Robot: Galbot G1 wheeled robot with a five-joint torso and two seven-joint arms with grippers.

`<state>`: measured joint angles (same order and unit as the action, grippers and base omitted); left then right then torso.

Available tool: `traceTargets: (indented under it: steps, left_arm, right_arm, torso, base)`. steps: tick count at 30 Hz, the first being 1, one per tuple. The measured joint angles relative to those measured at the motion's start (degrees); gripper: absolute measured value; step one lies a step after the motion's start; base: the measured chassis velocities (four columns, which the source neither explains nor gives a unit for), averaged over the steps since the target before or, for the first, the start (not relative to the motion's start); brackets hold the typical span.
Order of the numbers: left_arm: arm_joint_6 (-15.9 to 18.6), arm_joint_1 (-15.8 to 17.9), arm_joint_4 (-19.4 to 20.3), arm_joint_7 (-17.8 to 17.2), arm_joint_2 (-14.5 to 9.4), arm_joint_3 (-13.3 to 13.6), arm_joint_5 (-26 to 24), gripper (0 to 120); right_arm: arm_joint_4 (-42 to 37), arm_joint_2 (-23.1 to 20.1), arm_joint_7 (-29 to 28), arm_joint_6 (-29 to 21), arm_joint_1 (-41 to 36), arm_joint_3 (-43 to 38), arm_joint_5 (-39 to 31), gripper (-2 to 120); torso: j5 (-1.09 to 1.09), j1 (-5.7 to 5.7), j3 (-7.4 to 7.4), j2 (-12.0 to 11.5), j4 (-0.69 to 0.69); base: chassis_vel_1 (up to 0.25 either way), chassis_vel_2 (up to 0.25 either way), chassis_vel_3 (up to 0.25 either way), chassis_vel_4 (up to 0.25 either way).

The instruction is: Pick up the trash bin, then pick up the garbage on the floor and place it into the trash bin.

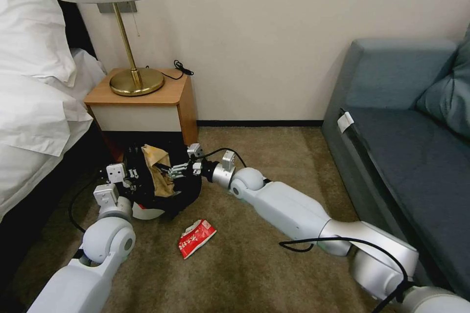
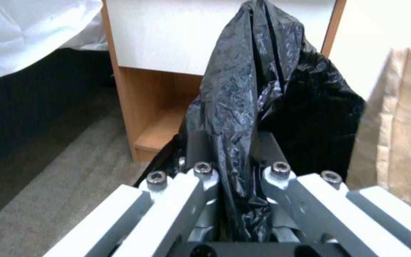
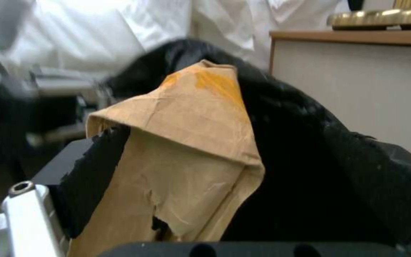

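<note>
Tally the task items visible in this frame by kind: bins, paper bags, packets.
Bins: 1, the trash bin, its black liner pinched by the left gripper.
Paper bags: 1, the tan bag over the bin, at the right gripper.
Packets: 1, the red packet on the carpet.
Total: 3.

bin liner (image 2: 243, 89): glossy crinkled black plastic | paper bag (image 3: 186, 150): matt creased tan | carpet (image 1: 274, 166): rough
</note>
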<state>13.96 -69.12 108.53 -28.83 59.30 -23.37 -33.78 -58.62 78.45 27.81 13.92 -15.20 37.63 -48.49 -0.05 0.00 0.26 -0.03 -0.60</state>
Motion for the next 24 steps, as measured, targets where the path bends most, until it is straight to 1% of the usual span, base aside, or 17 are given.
traceTargets:
  steps: [4, 6, 9, 14, 17, 19, 20, 21, 22, 24]
  left_arm:
    - [-0.12, -0.02, -0.19, 0.27, 0.07, 0.06, 0.24, 6]
    - [-0.37, -0.15, -0.63, 0.64, 0.1, 0.06, 0.81, 6]
    - [-0.5, -0.3, -0.81, 0.85, 0.15, 0.06, 0.96, 6]
    - [-0.61, -0.26, -1.05, 0.99, 0.38, 0.02, 1.14, 6]
    - [-0.73, -0.17, -1.2, 1.1, 0.34, -0.15, 1.38, 6]
    - [-0.86, -0.17, -1.29, 1.18, 0.03, -0.38, 1.64, 6]
    - [-0.86, -0.17, -1.29, 1.18, 0.03, -0.38, 1.64, 6]
    - [-1.01, -0.18, -1.46, 1.21, -0.19, -0.55, 1.96, 6]
    - [-1.01, -0.18, -1.46, 1.21, -0.19, -0.55, 1.96, 6]
    - [-1.09, -0.14, -1.63, 1.2, -0.38, -0.72, 2.24, 6]
  right_arm:
    - [-0.72, -1.17, -0.08, -1.03, 1.46, 2.36, 0.06, 100]
    - [-2.57, -2.32, 0.02, -2.71, 2.96, 4.65, -0.75, 100]
    - [-3.67, -2.79, 0.54, -3.99, 4.97, 6.67, -2.37, 100]
    - [-3.61, -2.88, 1.52, -4.16, 7.09, 8.35, -3.56, 100]
    - [-4.47, -3.47, 1.57, -4.03, 7.09, 7.89, -4.09, 100]
    - [-7.39, -4.97, -0.08, -4.56, 6.85, 7.23, -5.15, 100]
    - [-7.39, -4.97, -0.08, -4.56, 6.85, 7.23, -5.15, 100]
    - [-9.94, -6.68, -2.46, -5.21, 6.7, 7.03, -6.54, 100]
    - [-9.94, -6.68, -2.46, -5.21, 6.7, 7.03, -6.54, 100]
    - [-13.84, -9.72, -7.38, -7.5, 6.62, 6.9, -10.27, 100]
  torso:
    - [0.0, 0.0, 0.0, 0.0, -0.01]
    - [0.0, 0.0, 0.0, 0.0, 0.0]
    - [0.0, 0.0, 0.0, 0.0, 0.0]
    - [-0.01, 0.0, 0.0, 0.0, 0.02]
    - [0.0, 0.0, 0.0, 0.0, 0.0]
    - [0.0, 0.0, 0.0, 0.0, 0.0]
    - [0.0, 0.0, 0.0, 0.0, 0.0]
    - [0.0, 0.0, 0.0, 0.0, 0.01]
    - [0.0, 0.0, 0.0, 0.0, 0.01]
    - [0.01, 0.0, 0.0, 0.0, 0.02]
  base:
    - [0.0, 0.0, 0.0, 0.0]
    - [0.0, 0.0, 0.0, 0.0]
    - [0.0, 0.0, 0.0, 0.0]
    - [0.0, 0.0, 0.0, 0.0]
    - [0.0, 0.0, 0.0, 0.0]
    - [0.0, 0.0, 0.0, 0.0]
    - [0.0, 0.0, 0.0, 0.0]
    - [0.0, 0.0, 0.0, 0.0]
    - [0.0, 0.0, 0.0, 0.0]
    - [0.0, 0.0, 0.0, 0.0]
